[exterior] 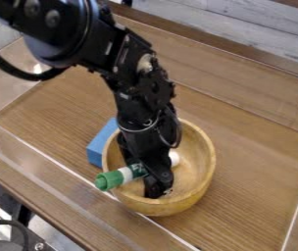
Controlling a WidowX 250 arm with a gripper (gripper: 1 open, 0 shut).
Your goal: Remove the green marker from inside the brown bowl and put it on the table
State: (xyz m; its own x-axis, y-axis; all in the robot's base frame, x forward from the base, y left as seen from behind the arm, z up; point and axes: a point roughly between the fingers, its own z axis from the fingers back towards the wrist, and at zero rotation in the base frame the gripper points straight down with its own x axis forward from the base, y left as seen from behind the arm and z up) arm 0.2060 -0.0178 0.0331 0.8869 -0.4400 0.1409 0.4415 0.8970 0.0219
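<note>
While the black arm [99,49] reaches down from the upper left, its claw [153,176] points straight down into the brown bowl [198,186], with the green marker lying between its jaws. One dark finger stands on each side of the green marker [123,177], though whether either finger touches the barrel cannot be told from this view. That marker lies tilted across the bowl's left rim: its green cap pokes out over the rim toward the lower left, while the white barrel runs up and right into the bowl, partly hidden behind the claw. A small white end shows just right of the claw, inside the bowl. Just beside the bowl on its left, touching or nearly touching the rim, sits a blue block [102,143]. Bowl and block both rest on the dark wood-grain desk [243,108], which clear acrylic walls [21,162] edge at the near left side.
</note>
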